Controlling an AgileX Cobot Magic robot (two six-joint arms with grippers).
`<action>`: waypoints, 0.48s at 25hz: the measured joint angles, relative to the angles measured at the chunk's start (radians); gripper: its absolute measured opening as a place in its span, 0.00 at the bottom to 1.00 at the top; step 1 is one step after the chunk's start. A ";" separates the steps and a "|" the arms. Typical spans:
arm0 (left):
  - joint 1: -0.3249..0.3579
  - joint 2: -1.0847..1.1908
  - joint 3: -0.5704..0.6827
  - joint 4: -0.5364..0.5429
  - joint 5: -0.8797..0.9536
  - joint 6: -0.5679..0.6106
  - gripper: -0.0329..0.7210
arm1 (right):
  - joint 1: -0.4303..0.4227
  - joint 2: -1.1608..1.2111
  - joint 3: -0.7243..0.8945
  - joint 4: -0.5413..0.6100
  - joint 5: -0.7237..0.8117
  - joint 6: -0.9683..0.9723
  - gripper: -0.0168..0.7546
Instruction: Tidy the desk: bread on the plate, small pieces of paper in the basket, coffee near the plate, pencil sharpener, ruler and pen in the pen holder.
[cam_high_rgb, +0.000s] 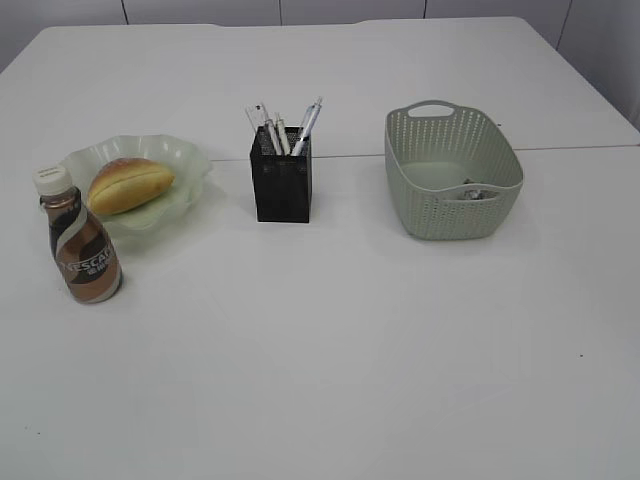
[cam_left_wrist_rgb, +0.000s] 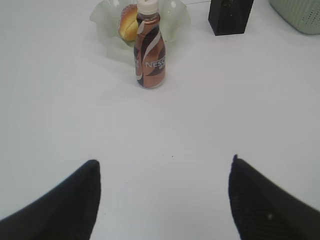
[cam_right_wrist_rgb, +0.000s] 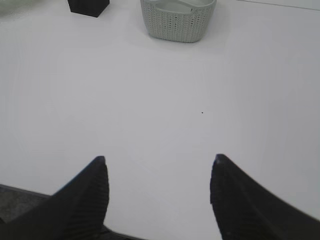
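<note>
desk looks tidy, both hands empty and pulled back

the bread (cam_high_rgb: 130, 184) lies on the green plate (cam_high_rgb: 185, 155) at the left of the desk (cam_high_rgb: 340, 360). the coffee bottle (cam_high_rgb: 82, 240) stands upright just in front of the plate, close to its near rim or touching it; i cannot tell which. the black pen holder (cam_high_rgb: 281, 183) sits in the middle with pens and what looks like the clear ruler (cam_high_rgb: 258, 118) sticking out of the top. the pencil sharpener cannot be made out inside it. the basket (cam_high_rgb: 452, 175) stands to the right, with a few small scraps (cam_high_rgb: 475, 190) lying on its floor.

the left gripper (cam_left_wrist_rgb: 165, 172) hangs high over bare table, its fingers spread wide with nothing between them, and the bottle is well ahead of it. the right gripper (cam_right_wrist_rgb: 159, 172) is likewise parted and empty, with the basket and holder far in front.

by my reading the sorting is done or nearly so, and the risks now are small ones. the bottle is tall and narrow, so a left arm swinging forward or sideways on its way out could clip it and tip it onto the plate or the table. the pens lean out of the holder, and a pass close over them could drag one out or topple the cup.
</note>
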 joint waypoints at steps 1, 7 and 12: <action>0.000 0.000 0.000 0.000 0.000 0.000 0.82 | 0.000 0.000 0.000 0.000 0.000 0.000 0.63; 0.000 0.000 0.000 0.000 0.000 0.000 0.81 | 0.000 0.000 0.000 0.000 0.000 0.000 0.63; 0.000 0.000 0.000 0.000 0.000 0.000 0.78 | 0.000 0.000 0.000 0.000 0.000 0.000 0.63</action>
